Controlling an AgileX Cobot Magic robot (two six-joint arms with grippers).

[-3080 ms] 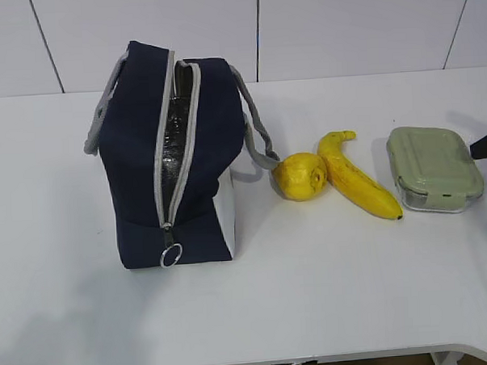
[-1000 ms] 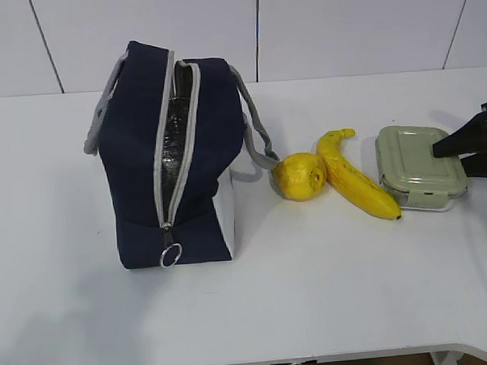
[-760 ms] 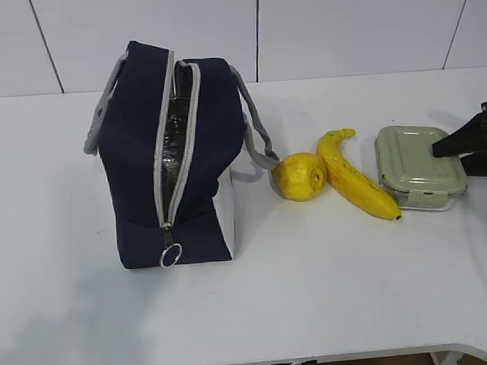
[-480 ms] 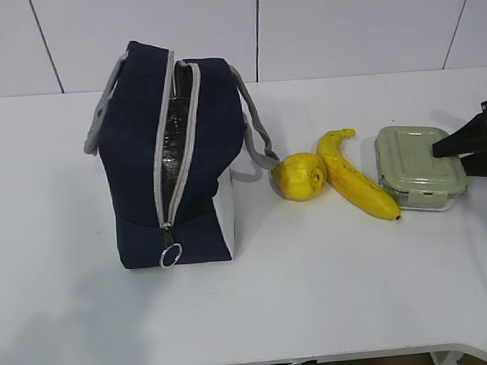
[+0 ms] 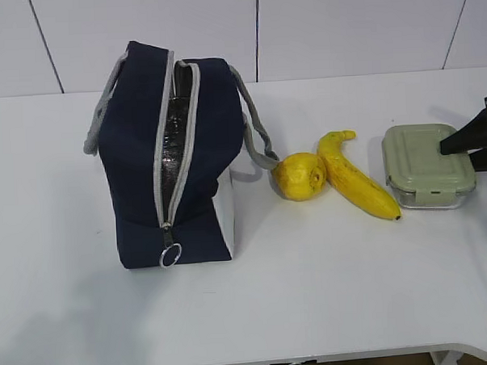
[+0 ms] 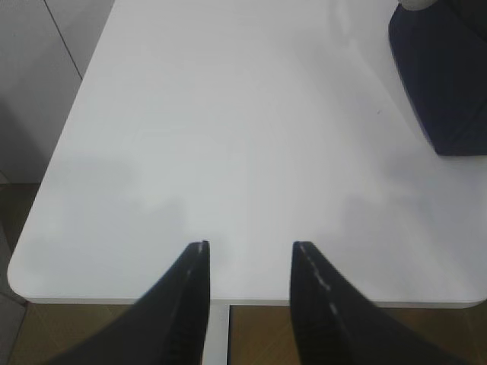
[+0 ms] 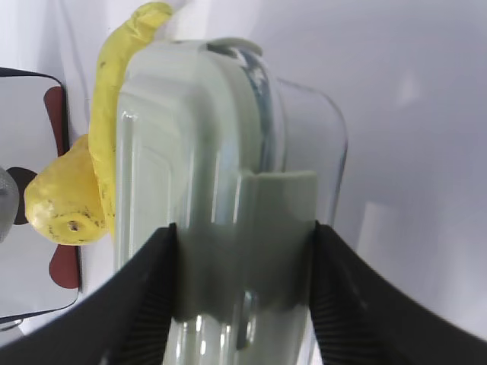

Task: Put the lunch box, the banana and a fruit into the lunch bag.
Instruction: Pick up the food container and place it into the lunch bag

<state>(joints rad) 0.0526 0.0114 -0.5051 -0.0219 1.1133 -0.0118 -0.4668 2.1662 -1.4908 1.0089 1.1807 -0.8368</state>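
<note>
The navy lunch bag stands on the left with its zipper open and foil lining showing. The round yellow fruit and the banana lie touching, right of the bag. The green-lidded lunch box sits at the far right. My right gripper reaches in from the right edge. In the right wrist view it is shut on the lunch box, one jaw on each face, with the banana and fruit beyond. My left gripper is open and empty, over the table's near edge.
The white table runs to a white wall behind. In the left wrist view the table's front edge and rounded corner lie under the jaws. A corner of the bag shows at top right.
The right gripper came in from the right edge and closed on the lunch box, which first slid left toward the banana and has now shifted back right. Bag, fruit and banana have not moved.
</note>
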